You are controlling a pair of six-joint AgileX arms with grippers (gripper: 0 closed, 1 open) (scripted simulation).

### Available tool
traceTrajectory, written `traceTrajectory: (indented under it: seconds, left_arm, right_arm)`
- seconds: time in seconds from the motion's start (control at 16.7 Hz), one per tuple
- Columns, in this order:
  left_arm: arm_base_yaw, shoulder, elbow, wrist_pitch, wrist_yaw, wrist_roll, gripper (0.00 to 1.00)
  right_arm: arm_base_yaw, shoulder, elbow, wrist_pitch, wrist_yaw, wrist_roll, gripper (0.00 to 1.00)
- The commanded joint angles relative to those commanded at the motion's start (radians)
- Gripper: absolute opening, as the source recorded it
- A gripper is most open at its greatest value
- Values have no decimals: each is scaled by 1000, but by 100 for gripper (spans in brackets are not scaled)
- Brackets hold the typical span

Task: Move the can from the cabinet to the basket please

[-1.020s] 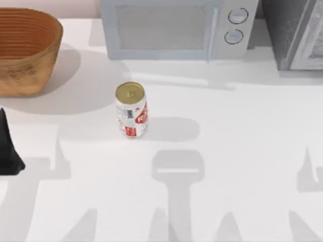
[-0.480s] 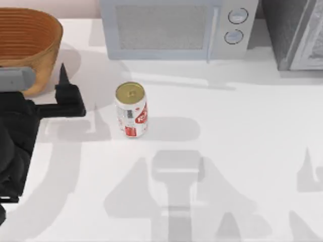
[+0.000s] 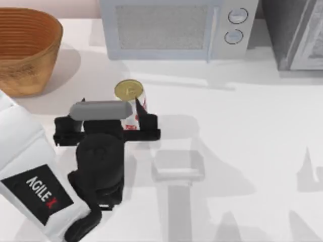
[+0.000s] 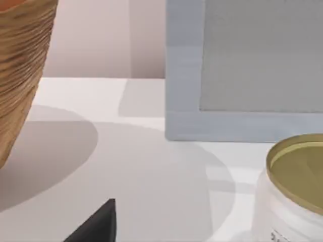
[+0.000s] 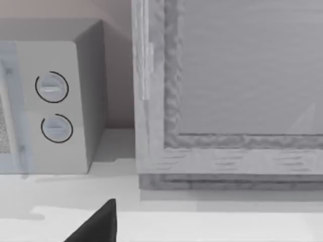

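My left arm's wrist (image 3: 99, 112) is covering the lower half of the can (image 3: 130, 93), so I can't read the label, and the basket (image 3: 26, 48) and cabinet (image 3: 295, 35) both run off the top view's edges

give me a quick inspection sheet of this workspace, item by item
surface: white table, crossed by grey shadows.
job's things: can upright on the table, out in the open in front of the microwave; basket at the table's far left; cabinet at the far right, door panel facing the table.
clutter: light grey two-knob microwave at the back, door shut.
grippers: left gripper low at the can, jaws spread, one finger at the can's right side, nothing gripped yet; right gripper low, facing the cabinet door, one dark fingertip in its wrist view.
cables: nothing seen.
surroundings: pale pinkish wall behind the table.
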Motion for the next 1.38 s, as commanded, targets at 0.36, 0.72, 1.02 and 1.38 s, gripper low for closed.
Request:
traceTrajectory:
  seconds: [0.36, 0.72, 1.02, 1.38]
  left_arm:
    - [-119, 302, 75, 212, -113, -16, 100]
    - [-121, 315, 76, 221, -117, -16, 100]
    - [-57, 346, 166, 175, -50, -4, 100]
    - [35, 392, 289, 108, 42, 13, 100]
  right_arm:
    - [0, 0, 0, 0, 0, 0, 100]
    - [0, 0, 0, 0, 0, 0, 100]
    - [0, 0, 0, 0, 0, 0, 100]
    - [0, 0, 0, 0, 0, 0, 100]
